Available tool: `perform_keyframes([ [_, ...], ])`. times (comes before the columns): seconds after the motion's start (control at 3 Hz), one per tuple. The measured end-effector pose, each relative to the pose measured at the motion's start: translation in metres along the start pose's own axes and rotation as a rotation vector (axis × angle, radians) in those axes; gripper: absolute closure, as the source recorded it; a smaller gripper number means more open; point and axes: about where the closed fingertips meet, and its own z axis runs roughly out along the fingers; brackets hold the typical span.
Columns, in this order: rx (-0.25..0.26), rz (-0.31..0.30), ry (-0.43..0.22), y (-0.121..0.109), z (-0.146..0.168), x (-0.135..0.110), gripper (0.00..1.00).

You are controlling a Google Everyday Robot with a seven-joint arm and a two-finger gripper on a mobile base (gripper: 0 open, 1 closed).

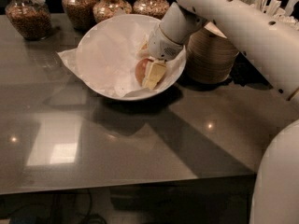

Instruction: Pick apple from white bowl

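Note:
The white bowl [100, 55] stands on the grey table, lined with crumpled white paper. The apple [139, 70], reddish with a pale patch, lies inside it near the right wall. My gripper [149, 71] reaches down into the bowl from the upper right and sits right at the apple, covering its right side. The apple rests low in the bowl. The white arm runs off to the right edge of the view.
A stack of beige paper bowls [212, 55] stands just right of the white bowl, under my arm. Several glass jars of grain or nuts [30, 15] line the table's back edge. The grey tabletop [117, 143] extends toward the front.

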Motion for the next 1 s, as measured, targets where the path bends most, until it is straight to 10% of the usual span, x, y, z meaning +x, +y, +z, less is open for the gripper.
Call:
perform_keyframes([
  [1.0,0.000,0.000,0.000,0.0000,0.0002,-0.0002,0.92],
])
